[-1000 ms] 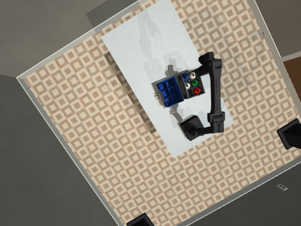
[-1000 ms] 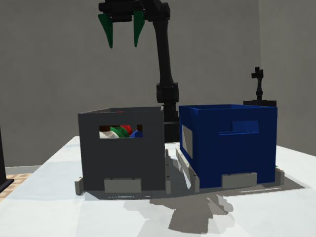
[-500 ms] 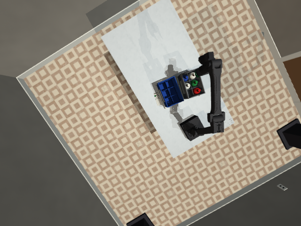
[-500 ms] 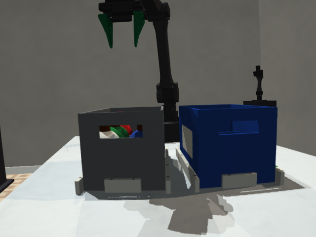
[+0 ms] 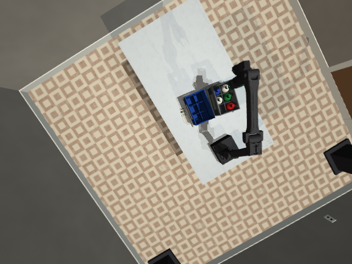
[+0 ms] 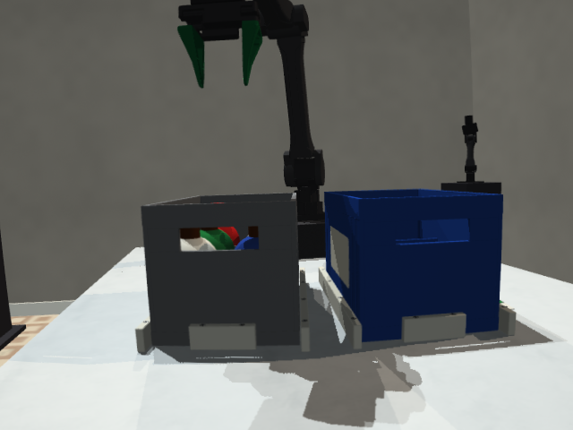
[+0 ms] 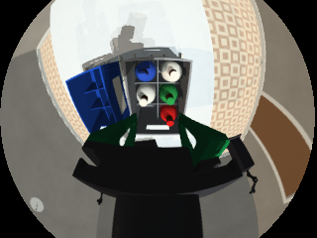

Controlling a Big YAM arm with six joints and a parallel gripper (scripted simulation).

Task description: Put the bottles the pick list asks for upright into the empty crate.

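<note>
You have plain grey walls (image 6: pixel 115 116) behind the white table (image 5: pixel 147 56) (image 6: pixel 83 379) (image 7: pixel 74 25), which stands over a floor (image 5: pixel 99 170) (image 7: pixel 233 45) patterned in tan and cream squares. Pale trim (image 5: pixel 71 58) edges that floor. Beyond it, you see a brown patch (image 5: pixel 342 85) (image 7: pixel 277 149) at one side. Soft grey shadows fall across your tabletop.

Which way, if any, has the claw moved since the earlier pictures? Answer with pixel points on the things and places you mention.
No: in the exterior view, the claw (image 5: pixel 230 86) (image 6: pixel 223 86) (image 7: pixel 158 117) shows no visible shift against the wall corner (image 6: pixel 470 55).
</note>
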